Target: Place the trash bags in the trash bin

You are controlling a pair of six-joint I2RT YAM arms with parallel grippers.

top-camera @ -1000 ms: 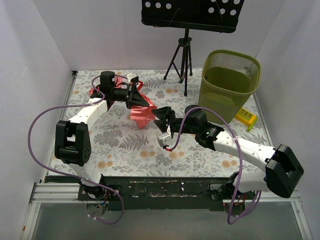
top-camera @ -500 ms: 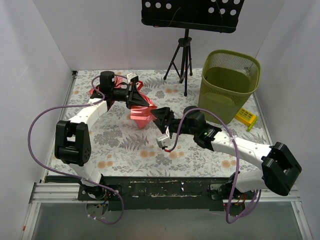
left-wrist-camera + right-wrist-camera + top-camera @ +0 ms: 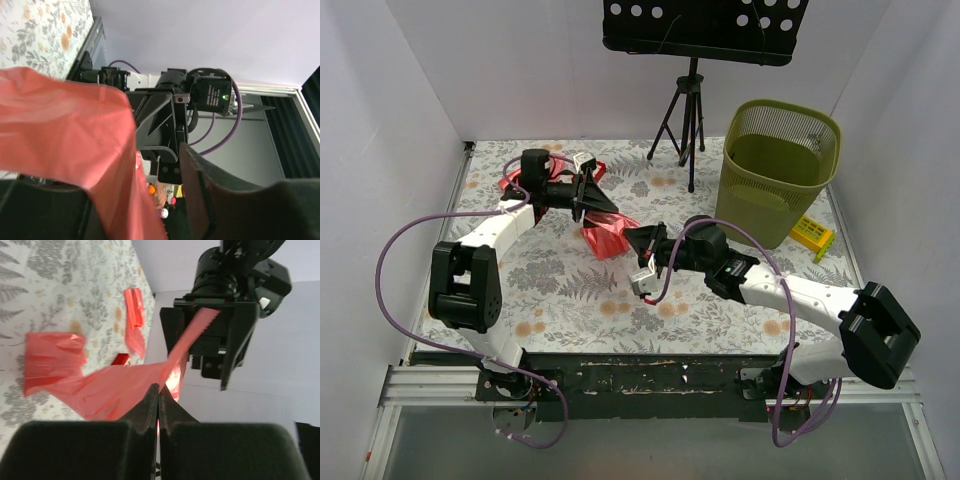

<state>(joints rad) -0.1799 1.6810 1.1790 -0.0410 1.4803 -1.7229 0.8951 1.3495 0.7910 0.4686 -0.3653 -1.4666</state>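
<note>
Near the far left corner of the worktop [image 3: 560,295], a second trash bag [image 3: 509,184] lies partly hidden behind the left arm's wrist. Just to its right, the left gripper [image 3: 598,202] has its jaws apart and released; in the right wrist view a strip of red film runs between them. The red trash bag [image 3: 611,232] spans the short gap between the two grippers, over the middle of the worktop towards the far side. The right gripper [image 3: 632,238] is clenched on its edge, fingers pressed together on the film. A stretch of floral cloth separates this gripper from the trash bin [image 3: 780,160]. The bin stands upright in the far right corner, mouth open upward, well apart from the bag. The music stand [image 3: 691,105] rises at the far edge, just left of the bin. A yellow block [image 3: 812,234] lies at the bin's foot, near the right edge.
</note>
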